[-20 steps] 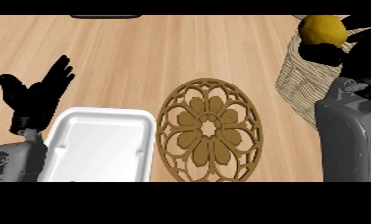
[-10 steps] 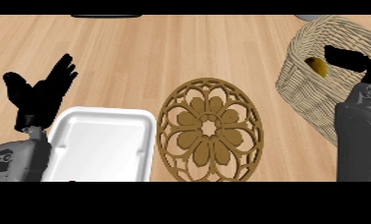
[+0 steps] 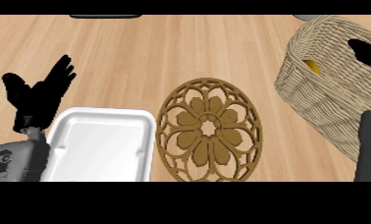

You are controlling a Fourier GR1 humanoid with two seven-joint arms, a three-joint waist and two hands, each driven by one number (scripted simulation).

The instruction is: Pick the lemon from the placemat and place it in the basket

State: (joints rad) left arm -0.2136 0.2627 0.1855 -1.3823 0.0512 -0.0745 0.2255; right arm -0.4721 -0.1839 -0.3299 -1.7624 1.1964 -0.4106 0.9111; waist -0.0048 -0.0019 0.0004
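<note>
— Since half a second ago, your right hand (image 3: 360, 50) has pulled toward the picture's right edge, and the basket (image 3: 319, 88) fills more of that side. Only a dark sliver of the hand shows over the basket's opening now.

— Where's the lemon?

— You can see a small yellow patch, the lemon (image 3: 311, 64), down inside the basket against the woven wall. It sits low there, so I judge it has been let go into it, and the placing step looks done or nearly so.

— And your right fingers?

— You cannot tell from this view whether they are spread or curled; too little of the hand shows.

— What about the placemat?

— Your round brown placemat (image 3: 208, 129) lies flat in the middle with nothing on it, which fits the lemon having left it. A white tray (image 3: 101, 145) sits touching its left side.

— The left hand?

— Your left hand (image 3: 39, 95) rests at the left edge, fingers straight and up, holding nothing, out of the way.
</note>
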